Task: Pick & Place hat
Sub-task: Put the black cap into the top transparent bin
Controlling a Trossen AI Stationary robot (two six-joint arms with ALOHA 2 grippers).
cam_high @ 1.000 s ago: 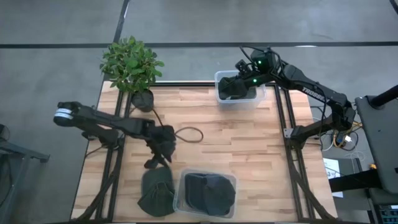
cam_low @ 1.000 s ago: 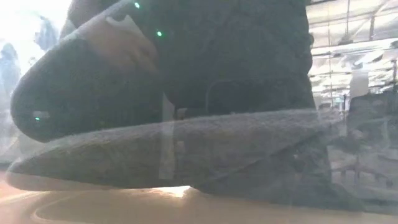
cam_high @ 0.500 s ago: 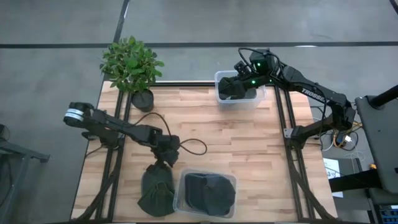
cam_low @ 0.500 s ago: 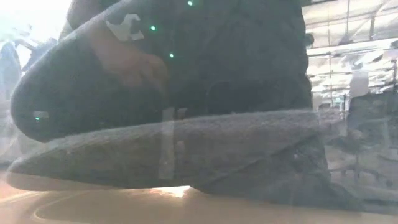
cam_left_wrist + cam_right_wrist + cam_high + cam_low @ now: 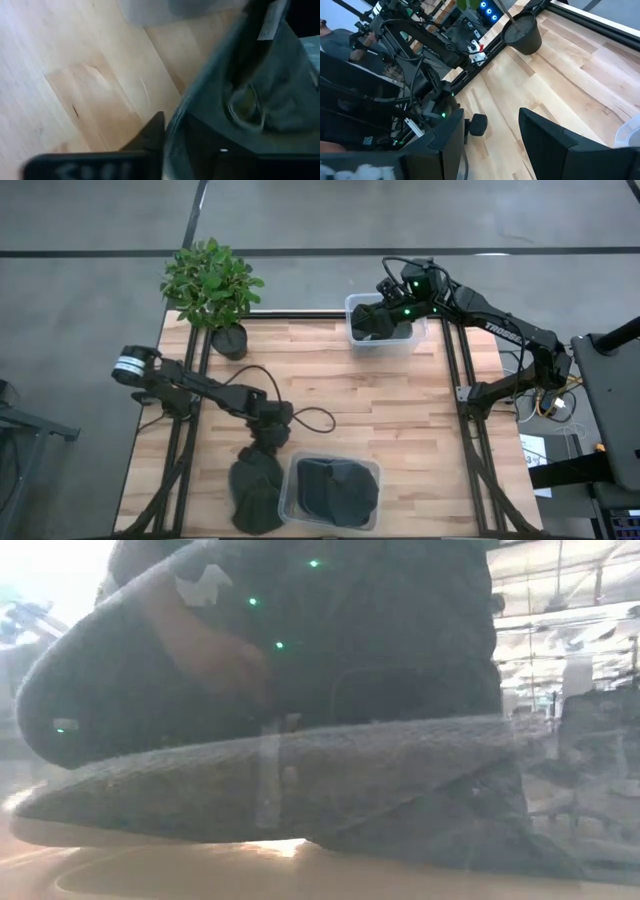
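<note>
A dark green hat (image 5: 256,488) lies on the table near its front edge, left of a clear bin (image 5: 368,472) that holds a dark hat (image 5: 330,488). My left gripper (image 5: 267,438) is down at the green hat's far edge and shut on it; the hat's cloth (image 5: 250,85) fills the right half of the left wrist view. My right gripper (image 5: 388,308) hangs open over the far clear bin (image 5: 418,338), which holds another dark hat (image 5: 376,322). Its fingers stand apart in the right wrist view (image 5: 492,145). That hat (image 5: 300,780) fills the low view. My left gripper holds the green hat by its far rim (image 5: 176,120), with the cloth edge between the two fingers. One finger (image 5: 150,142) shows outside the rim; the other shows against the cloth. The fingers come from above, slanting toward the near edge. The hat lies on the table.
A potted plant (image 5: 212,285) stands at the table's far left corner. A black cable (image 5: 312,418) loops on the wood beside the left gripper. Bare wood (image 5: 390,405) lies between the two bins. Frame rails run along the table's left and right sides.
My left gripper has gone toward the table's near edge and down onto the green hat's far rim. The cable loop has trailed along with it. The hat's far part has bunched slightly under the gripper.
</note>
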